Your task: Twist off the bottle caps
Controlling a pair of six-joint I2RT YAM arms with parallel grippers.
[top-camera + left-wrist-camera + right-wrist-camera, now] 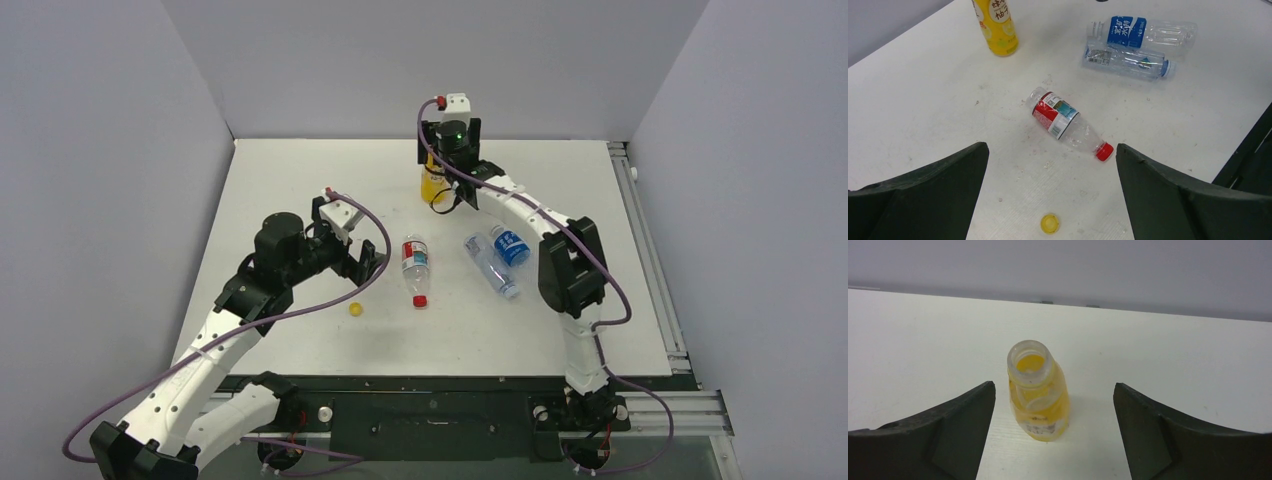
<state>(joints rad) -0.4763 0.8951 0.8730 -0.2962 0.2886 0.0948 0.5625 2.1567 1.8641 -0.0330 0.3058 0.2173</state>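
Done so far: one cap of four looks finished. The small round yellow plastic cap (1050, 223) is off and lies loose on the white desk (600, 330), near the left arm and well apart from its bottle.
Open bottle: the small yellow-orange plastic juice bottle (1039, 405) stands upright toward the far side of the desk with its neck bare.
Left to do: three caps, by my reckoning.
Red one: the clear plastic bottle with the red-and-white label (1060, 120) lies on its side mid-desk, with the small red plastic cap (1104, 151) screwed on.
Clear pair: the clear bottle with the blue label (1143, 32) and the plain clear bluish bottle (1123, 59) lie side by side, touching or nearly so. Each appears capped with a pale cap, though they are small to judge.
Count, bottles: four, one upright and three lying down.
Count, caps: four, one loose and three on bottles.
Left end effector (1051, 147): spread wide and holding nothing, looking over the red-capped bottle.
Right end effector (1054, 386): spread wide and empty, poised above the open juice bottle without touching it.
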